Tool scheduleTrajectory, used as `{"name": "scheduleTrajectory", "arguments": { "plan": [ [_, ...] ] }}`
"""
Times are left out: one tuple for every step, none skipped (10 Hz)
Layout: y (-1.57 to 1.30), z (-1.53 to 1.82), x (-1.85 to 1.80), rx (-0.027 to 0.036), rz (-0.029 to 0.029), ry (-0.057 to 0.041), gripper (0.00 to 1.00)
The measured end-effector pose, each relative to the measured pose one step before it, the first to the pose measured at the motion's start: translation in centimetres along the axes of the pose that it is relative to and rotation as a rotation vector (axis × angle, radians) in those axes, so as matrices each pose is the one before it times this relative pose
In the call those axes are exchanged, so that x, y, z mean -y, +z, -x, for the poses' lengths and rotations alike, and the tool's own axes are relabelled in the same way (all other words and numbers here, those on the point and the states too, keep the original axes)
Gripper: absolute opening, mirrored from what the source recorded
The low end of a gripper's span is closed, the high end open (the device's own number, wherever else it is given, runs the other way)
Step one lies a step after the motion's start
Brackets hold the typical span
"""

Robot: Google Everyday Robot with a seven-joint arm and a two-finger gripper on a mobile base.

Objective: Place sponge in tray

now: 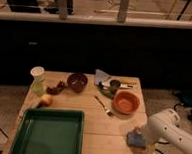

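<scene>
The tray (48, 136) lies at the near left of the wooden desk (93, 122), its green floor showing bare from rim to rim. The sponge (134, 138) is outside the tray, well off to its right at the desk's near right edge, lying flat on the wood, with something pale yellow just on its nearer side. The tool (142, 140) is down at the sponge's side away from the tray, at the end of a white arm (169, 133) that reaches in from further right. The tool stands released, jaws wide; whether it touches the sponge cannot be told, since the arm covers that spot.

Right of the tray and further back sits an orange bowl (126, 101); only its own orange inside shows. Between that bowl and the tray's far right corner lies a fork (103, 105). Behind the tray's far edge stands a dark bowl (77, 81), its contents too dim to make out. Beyond the tray's far left corner is a pale cup (37, 80), greenish yellow in its lower part. A small round yellowish thing (46, 100) rests just beside that corner, and some dark reddish bits (56, 87) lie between the cup and the dark bowl. Far behind the tray's right side, a small dark pot (114, 85) sits beside a white paper (101, 76).
</scene>
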Motion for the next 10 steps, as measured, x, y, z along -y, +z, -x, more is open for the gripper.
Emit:
{"name": "scheduleTrajectory", "arguments": {
  "plan": [
    [0.012, -0.024, -0.040, -0.00113, -0.00127, 0.00094, 0.80],
    [0.015, -0.074, -0.037, -0.00117, -0.00150, 0.00156, 0.80],
    [0.033, -0.071, -0.045, -0.00120, -0.00037, 0.00057, 0.80],
    [0.066, -0.032, 0.032, -0.00144, -0.00160, -0.00164, 0.80],
    [0.068, -0.015, -0.038, -0.00081, -0.00051, 0.00025, 0.80],
    [0.069, -0.005, -0.030, -0.00165, -0.00046, -0.00034, 0.80],
    [0.079, 0.061, -0.027, 0.00069, -0.00093, 0.00318, 0.80],
    [0.029, -0.020, 0.029, -0.00212, -0.00121, 0.00072, 0.80],
    [0.029, -0.016, 0.020, -0.00161, -0.00063, -0.00028, 0.80],
    [0.004, -0.009, -0.009, -0.00025, -0.00036, 0.00200, 0.77]
  ]
}}
